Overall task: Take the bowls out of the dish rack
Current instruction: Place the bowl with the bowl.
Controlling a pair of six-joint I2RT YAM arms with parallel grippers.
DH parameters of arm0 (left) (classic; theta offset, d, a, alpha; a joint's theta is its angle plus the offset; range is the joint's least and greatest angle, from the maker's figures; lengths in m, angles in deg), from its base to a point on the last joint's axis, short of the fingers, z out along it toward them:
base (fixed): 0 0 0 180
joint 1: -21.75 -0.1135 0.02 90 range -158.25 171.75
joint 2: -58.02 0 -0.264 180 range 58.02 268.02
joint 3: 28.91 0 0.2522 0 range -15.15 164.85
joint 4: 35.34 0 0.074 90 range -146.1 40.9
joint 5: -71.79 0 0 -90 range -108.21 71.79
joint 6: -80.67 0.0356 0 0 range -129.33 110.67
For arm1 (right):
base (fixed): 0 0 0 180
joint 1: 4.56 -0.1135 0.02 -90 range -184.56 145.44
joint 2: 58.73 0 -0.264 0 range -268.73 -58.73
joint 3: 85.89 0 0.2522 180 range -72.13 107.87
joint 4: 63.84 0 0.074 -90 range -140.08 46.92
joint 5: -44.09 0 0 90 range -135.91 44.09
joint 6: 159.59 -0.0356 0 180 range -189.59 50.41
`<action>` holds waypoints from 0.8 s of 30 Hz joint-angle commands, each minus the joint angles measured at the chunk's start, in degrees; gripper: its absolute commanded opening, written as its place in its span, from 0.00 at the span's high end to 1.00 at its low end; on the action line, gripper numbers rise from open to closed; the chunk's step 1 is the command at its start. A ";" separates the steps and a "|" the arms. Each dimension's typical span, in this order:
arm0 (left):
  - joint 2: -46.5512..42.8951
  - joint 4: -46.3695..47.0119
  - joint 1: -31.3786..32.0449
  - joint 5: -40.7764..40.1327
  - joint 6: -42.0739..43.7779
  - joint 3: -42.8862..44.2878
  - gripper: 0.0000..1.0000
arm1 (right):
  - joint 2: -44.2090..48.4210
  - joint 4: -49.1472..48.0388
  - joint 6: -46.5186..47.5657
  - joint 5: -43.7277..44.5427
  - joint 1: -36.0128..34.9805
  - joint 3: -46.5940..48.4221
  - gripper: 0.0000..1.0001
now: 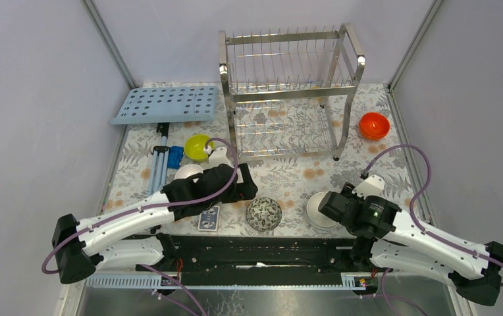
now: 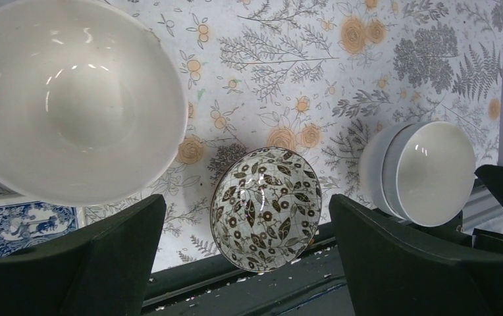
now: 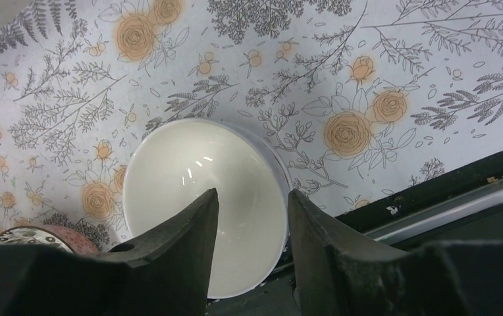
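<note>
Top external alone shows the dish rack (image 1: 288, 94) at the far side, with the bowls on the table around it: an orange-red bowl (image 1: 374, 125) to its right and a yellow-green bowl (image 1: 198, 147) to its left. Left wrist shows the left gripper (image 2: 245, 204) spread wide and empty, the patterned bowl (image 2: 265, 207) beyond its fingers. Right wrist shows the right gripper (image 3: 252, 194) partly open, gripping nothing, over the stacked white bowls (image 3: 189, 178), which its arm partly hides from above.

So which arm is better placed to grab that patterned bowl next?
Probably left. The left gripper is wide open, empty, with the patterned bowl framed between its fingers; the right gripper hovers over the white bowl.
</note>
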 commanded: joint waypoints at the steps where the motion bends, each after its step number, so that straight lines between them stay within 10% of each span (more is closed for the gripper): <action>1: 0.40 4.01 -0.12 2.62 2.13 0.92 0.01 | -0.03 2.98 -1.37 4.25 0.35 1.34 0.52; 9: 1.33 4.69 -0.03 3.94 2.22 1.07 0.01 | 0.90 1.51 -4.29 3.52 0.38 -1.59 0.71; 24: 1.77 4.84 -0.01 3.96 1.89 0.49 0.01 | 1.42 -1.86 -7.88 -0.11 0.35 -7.30 0.66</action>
